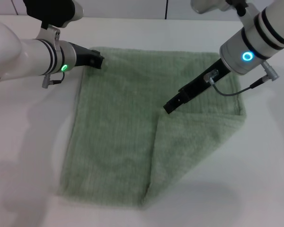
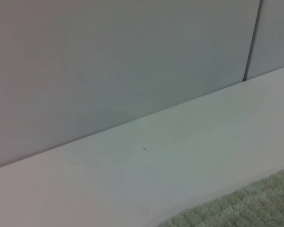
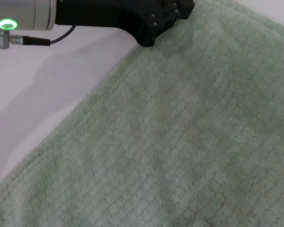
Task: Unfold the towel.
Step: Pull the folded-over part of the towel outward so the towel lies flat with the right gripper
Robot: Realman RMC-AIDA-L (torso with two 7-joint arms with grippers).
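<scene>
The pale sage-green towel (image 1: pixel 116 127) lies flat on the white table (image 1: pixel 23 142). Its near right part is folded over into a flap (image 1: pixel 194 142) whose tip points to the towel's middle. My right gripper (image 1: pixel 169 108) is low at the tip of that flap. My left gripper (image 1: pixel 97 60) rests at the towel's far left corner, and it also shows in the right wrist view (image 3: pixel 154 33) at the towel's (image 3: pixel 180 142) edge. The left wrist view shows only a strip of towel (image 2: pixel 246 210).
A grey wall panel (image 2: pixel 123 61) rises behind the table's far edge. Bare white table surface (image 1: pixel 255 179) surrounds the towel on the left, right and near sides.
</scene>
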